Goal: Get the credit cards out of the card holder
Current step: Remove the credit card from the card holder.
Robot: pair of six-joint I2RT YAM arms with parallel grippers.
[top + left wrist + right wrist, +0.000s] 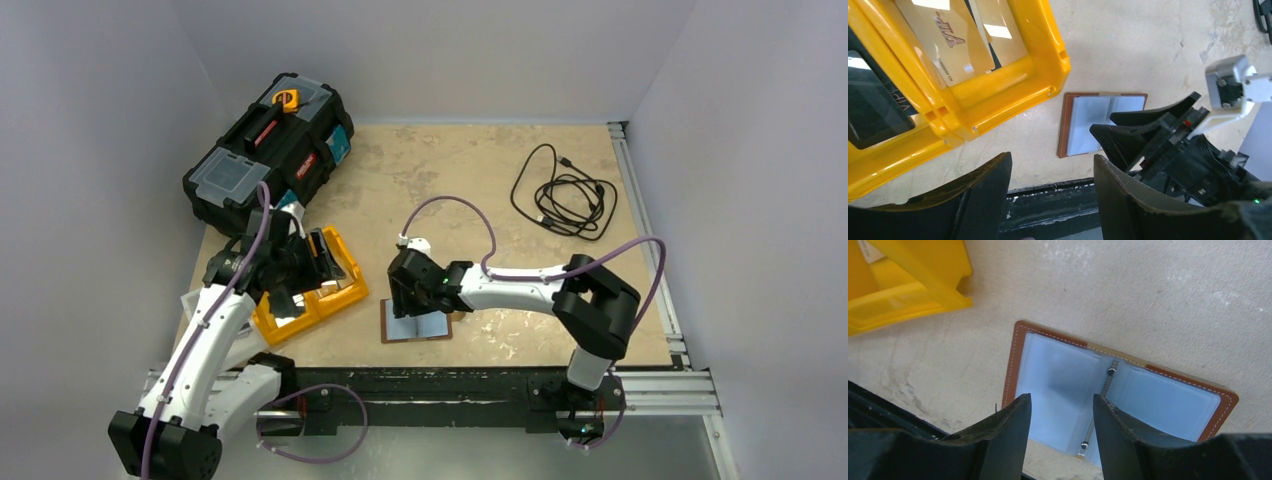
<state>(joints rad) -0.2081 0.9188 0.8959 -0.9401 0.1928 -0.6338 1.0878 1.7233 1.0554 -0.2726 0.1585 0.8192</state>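
Note:
The card holder (415, 326) lies open and flat on the table near the front edge, pale grey-blue inside with a brown border. It also shows in the left wrist view (1088, 125) and the right wrist view (1063, 370). No card shows in its pockets. My right gripper (408, 302) is open and empty, its jaws hovering just over the holder's left pane (1062, 399). My left gripper (322, 260) is open and empty (1053, 162) above the orange tray (350, 291). Gold credit cards (943, 45) lie in that tray (1013, 95), and a dark card (873, 120) lies in its other compartment.
A black toolbox (270, 150) stands at the back left, just behind the tray. A coiled black cable (565, 195) lies at the back right. The black front rail (430, 385) runs close below the holder. The right arm's fingers (1148, 125) sit close to my left gripper.

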